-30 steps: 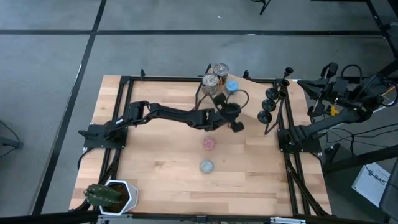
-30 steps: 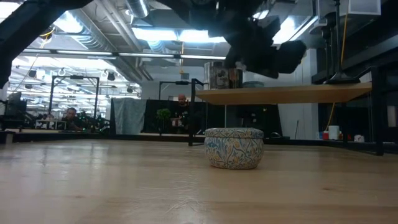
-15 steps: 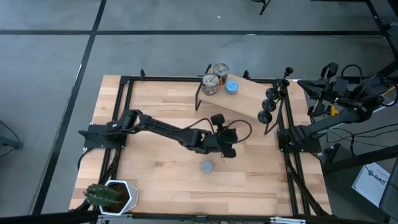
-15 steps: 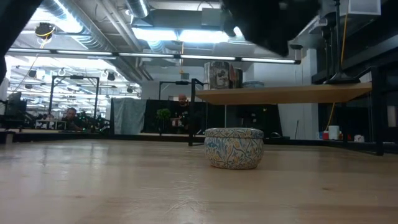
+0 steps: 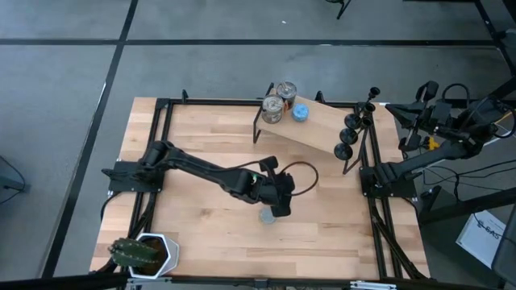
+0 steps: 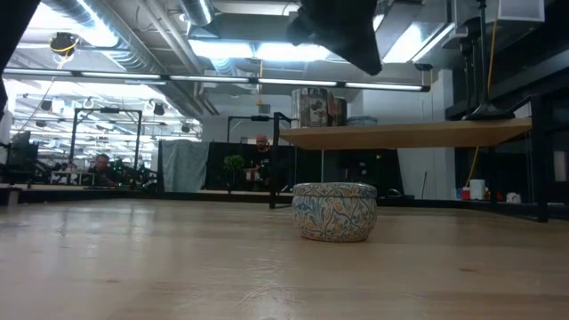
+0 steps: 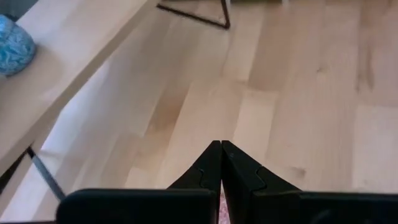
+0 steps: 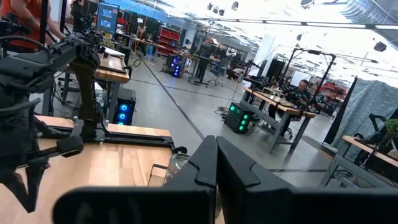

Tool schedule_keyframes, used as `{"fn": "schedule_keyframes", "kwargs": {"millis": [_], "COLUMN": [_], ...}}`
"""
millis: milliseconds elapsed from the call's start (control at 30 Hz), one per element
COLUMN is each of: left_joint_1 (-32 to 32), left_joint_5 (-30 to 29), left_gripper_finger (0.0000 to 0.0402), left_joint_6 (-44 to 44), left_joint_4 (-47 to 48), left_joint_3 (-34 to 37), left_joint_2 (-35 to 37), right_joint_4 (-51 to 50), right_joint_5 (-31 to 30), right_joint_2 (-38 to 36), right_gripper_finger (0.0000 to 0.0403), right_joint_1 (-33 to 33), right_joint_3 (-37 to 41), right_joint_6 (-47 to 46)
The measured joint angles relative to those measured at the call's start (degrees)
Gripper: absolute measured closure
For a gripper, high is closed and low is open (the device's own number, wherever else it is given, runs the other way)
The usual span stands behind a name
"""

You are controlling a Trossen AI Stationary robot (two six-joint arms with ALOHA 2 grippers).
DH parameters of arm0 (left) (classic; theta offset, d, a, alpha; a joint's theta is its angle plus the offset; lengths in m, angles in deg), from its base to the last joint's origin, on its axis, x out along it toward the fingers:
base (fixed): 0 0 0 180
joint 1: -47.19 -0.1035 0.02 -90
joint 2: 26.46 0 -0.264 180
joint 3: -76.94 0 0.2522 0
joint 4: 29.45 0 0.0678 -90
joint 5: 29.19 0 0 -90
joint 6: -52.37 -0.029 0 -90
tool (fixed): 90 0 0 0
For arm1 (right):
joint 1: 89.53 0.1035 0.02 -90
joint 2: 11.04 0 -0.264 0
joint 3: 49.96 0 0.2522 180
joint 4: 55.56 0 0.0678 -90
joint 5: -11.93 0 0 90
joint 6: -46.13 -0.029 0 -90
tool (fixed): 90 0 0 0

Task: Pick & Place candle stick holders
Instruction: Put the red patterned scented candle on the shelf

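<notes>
Three black candle stick holders point(image 5: 352, 122) stand upright in a row at the right end of the raised wooden shelf point(image 5: 318, 129). My left gripper point(image 5: 280, 208) is shut and holds nothing. It hangs over the middle of the table, above a grey patterned round tin point(image 5: 266, 216), which rests on its flat bottom point(image 6: 334, 233). In the left wrist view its fingertips point(image 7: 221, 149) are pressed together above bare wood. My right gripper point(image 8: 216, 155) is shut and parked beyond the table's right edge point(image 5: 401, 109).
Two shiny cans point(image 5: 278, 98) and a blue round tin point(image 5: 301, 113) sit on the shelf's far end. Black frame rails point(image 5: 161, 145) run along the table's edges. A potted plant point(image 5: 143, 253) stands at the near left corner.
My left gripper has gone from beside the shelf toward the table's near edge and a little left, turning as it went. It now hangs over the grey tin, still shut. The pink disc that showed earlier is covered by the arm.
</notes>
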Motion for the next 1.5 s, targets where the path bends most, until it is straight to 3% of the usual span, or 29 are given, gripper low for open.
{"fn": "schedule_keyframes", "kwargs": {"millis": [400,867,1500], "left_joint_1": [-0.4,1.6,1.6], "left_joint_5": [-0.1,8.4,8.5], "left_gripper_finger": [0.0399,0.04,0.0394], "left_joint_6": [1.3,1.6,1.6], "left_joint_4": [0.9,2.7,2.7], "left_joint_3": [1.2,1.1,1.1], "left_joint_2": [-0.9,-0.9,-0.9], "right_joint_4": [0.0,0.0,0.0], "right_joint_5": [0.0,0.0,0.0], "right_joint_2": [0.0,0.0,0.0], "right_gripper_finger": [0.0398,0.0398,0.0398], "right_joint_1": [0.0,0.0,0.0], "right_joint_3": [0.0,0.0,0.0], "right_joint_6": [0.0,0.0,0.0]}}
